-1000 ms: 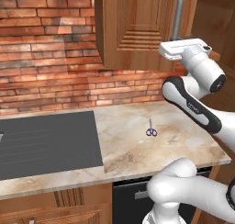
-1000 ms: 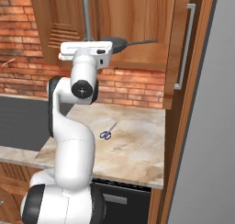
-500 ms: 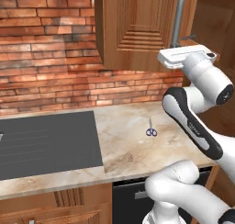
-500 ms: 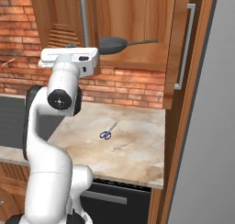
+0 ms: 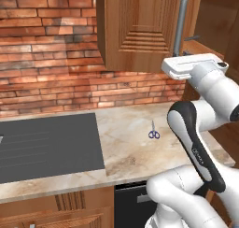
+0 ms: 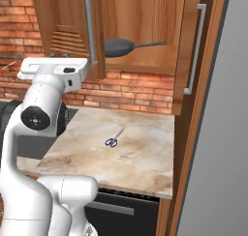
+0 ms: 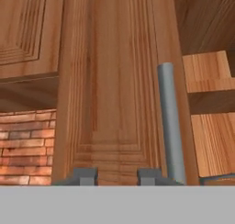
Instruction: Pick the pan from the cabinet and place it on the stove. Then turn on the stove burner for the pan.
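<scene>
Now the pincer (image 7: 117, 176) sits just off the face of the swung-open cabinet (image 6: 72, 22) door, tips slightly apart with nothing between them, the grey bar handle (image 7: 170, 122) just beside one tip. Pan (image 6: 118, 47) rests on the cabinet shelf, handle towards the shelf's right end; scissors (image 6: 114, 139) lie mid-worktop (image 6: 140, 157). Judged: door-opening step done; next, reach in for the pan's handle.

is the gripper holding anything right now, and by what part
Nothing is held. The gripper is open beside the cabinet door's bar handle, with nothing between its fingertips.
</scene>
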